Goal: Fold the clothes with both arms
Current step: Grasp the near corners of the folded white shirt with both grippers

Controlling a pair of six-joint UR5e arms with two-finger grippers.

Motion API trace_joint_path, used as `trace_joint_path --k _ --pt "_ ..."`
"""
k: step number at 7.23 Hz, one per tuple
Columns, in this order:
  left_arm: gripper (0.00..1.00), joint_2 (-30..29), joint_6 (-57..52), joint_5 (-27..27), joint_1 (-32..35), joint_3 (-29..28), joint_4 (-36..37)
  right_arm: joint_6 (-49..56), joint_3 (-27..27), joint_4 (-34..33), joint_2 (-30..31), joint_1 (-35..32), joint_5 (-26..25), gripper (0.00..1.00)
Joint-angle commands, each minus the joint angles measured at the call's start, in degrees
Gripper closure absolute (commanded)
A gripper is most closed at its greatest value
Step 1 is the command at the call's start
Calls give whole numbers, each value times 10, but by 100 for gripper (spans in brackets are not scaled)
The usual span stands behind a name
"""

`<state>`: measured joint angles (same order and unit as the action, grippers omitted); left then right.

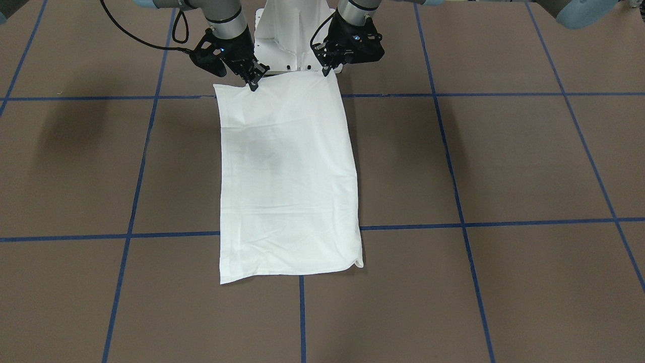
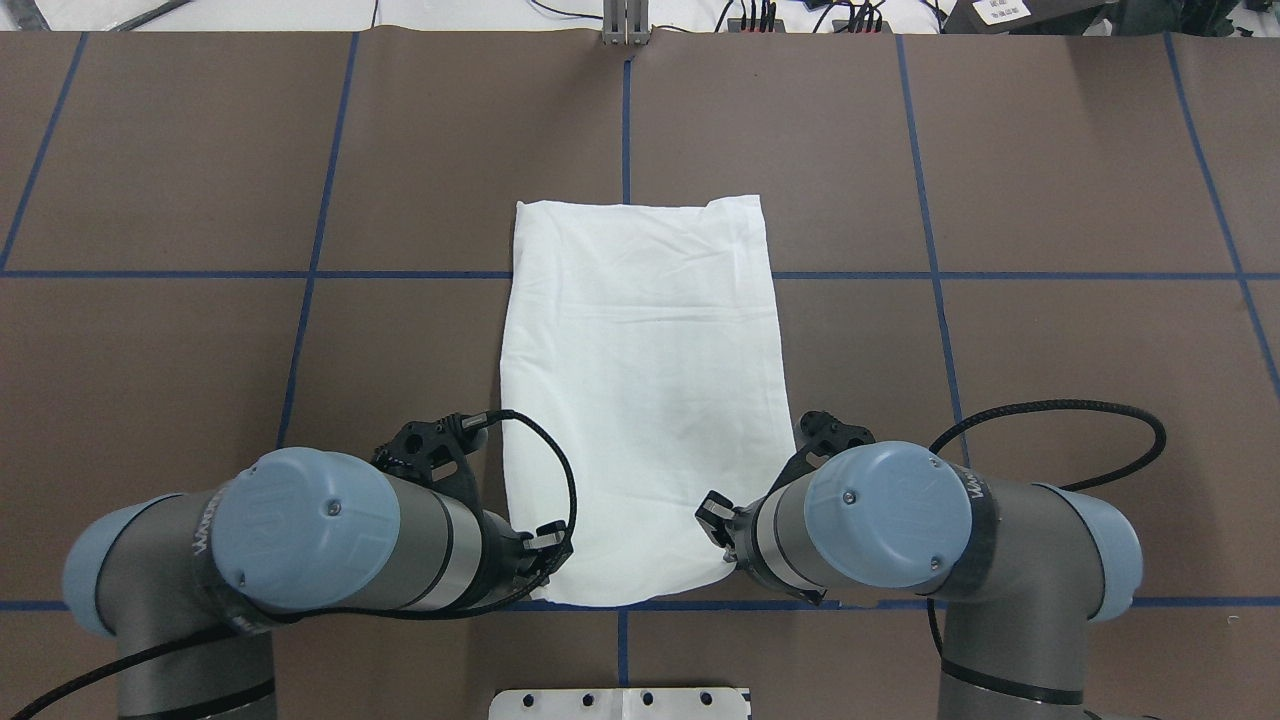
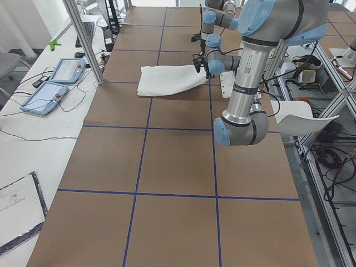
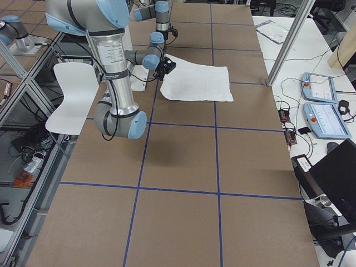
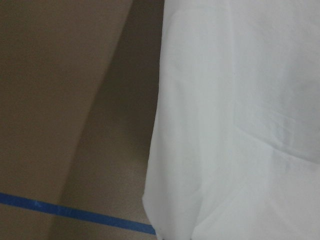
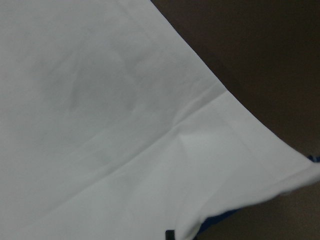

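Overhead exterior: flat white pillowcase, long axis near-to-far

You see silver-grey tubes on the left arm and right arm flanking the white pedestal, light-blue caps with screws, black cables.

The left arm reaches low and forward, its wrist bent down, and the left gripper has its fingers pinched together on one near corner of the pillowcase. The right arm mirrors this pose, with the right gripper tilted inward and its fingers closed on the other near corner
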<state>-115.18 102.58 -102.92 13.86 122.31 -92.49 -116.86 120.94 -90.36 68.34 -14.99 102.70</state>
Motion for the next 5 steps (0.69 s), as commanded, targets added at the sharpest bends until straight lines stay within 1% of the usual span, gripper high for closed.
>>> trace_joint_path --k 1,2,3,4,5 --pt "100 1 4 -1 -32 77 92 0 52 -1 20 -1 85 100" --pt "100 0 4 -25 -39 97 128 0 63 0 20 -1 108 100" --pt "100 -2 4 -35 -39 97 131 0 58 0 14 5 109 100" --pt "100 -4 1 -36 -38 94 131 5 44 3 7 -1 98 100" --pt "100 -5 -3 -34 -35 88 129 9 20 4 -13 -18 81 100"
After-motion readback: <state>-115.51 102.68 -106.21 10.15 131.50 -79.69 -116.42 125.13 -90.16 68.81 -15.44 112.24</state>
